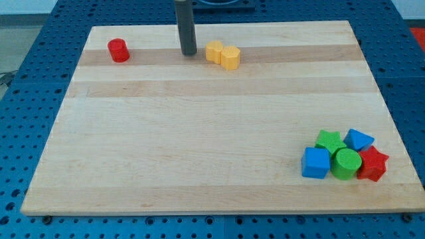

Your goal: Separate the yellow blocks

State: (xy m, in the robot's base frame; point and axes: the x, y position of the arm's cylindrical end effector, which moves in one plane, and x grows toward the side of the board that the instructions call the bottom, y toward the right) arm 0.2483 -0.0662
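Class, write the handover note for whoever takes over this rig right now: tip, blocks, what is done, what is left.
My tip rests on the board near the view's top, just left of the two yellow blocks, apparently not touching.
Left yellow block and right yellow block touch side by side.
Done: nothing visible, the pair is together.
Left: push one yellow block away from the other.
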